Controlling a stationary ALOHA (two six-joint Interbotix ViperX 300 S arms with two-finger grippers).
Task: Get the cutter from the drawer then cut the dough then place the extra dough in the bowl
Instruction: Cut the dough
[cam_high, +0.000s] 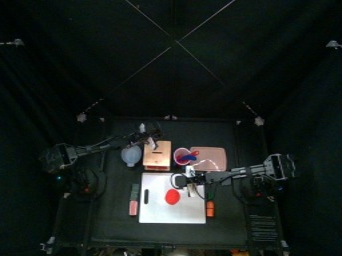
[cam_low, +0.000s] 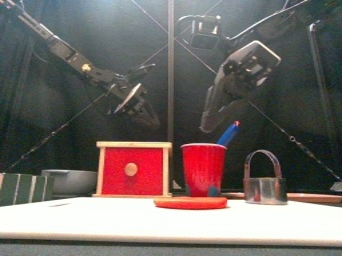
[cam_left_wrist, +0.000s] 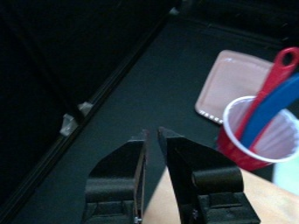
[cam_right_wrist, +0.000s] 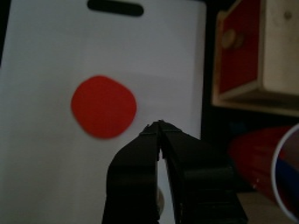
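The board (cam_low: 80, 222) holds the dough (cam_low: 189, 202); the cutter (cam_low: 265, 180) stands right of the dough, already out. Left hand (cam_left_wrist: 153, 133) and right hand (cam_right_wrist: 158, 127): closed, empty. Next, likely grasp the cutter's handle.

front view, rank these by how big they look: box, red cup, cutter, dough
1. box
2. red cup and cutter: about the same height and width, so not ranked apart
3. dough: wide but very thin, smallest overall

Dim dark surroundings, brighter light mid-scene.
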